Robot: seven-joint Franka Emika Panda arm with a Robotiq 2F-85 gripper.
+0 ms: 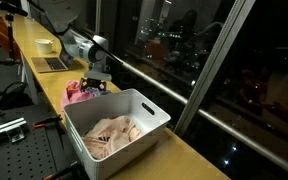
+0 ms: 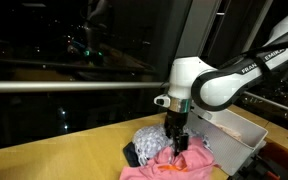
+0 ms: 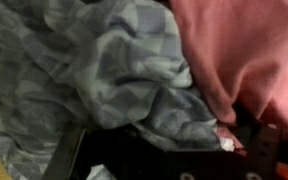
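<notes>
Seen from the wrist, the fingers stand spread wide apart, their dark tips at the lower edge of that view on either side of a rumpled heap. They hold nothing. Right under them lies a grey cloth with a faint pattern, bunched in folds, and touching it on one side is a pink cloth. In an exterior view the fingers point straight down with their tips at the top of this heap, about where the pink meets the grey; whether they press into it is hard to tell. The heap sits on the wooden table, just beside a white bin that holds a crumpled beige cloth. The white arm bends over the bin to reach the heap. Farther along the table an open laptop lies flat, with a pale bowl just beyond it. Behind it all runs a tall window, dark, with scattered city lights.
</notes>
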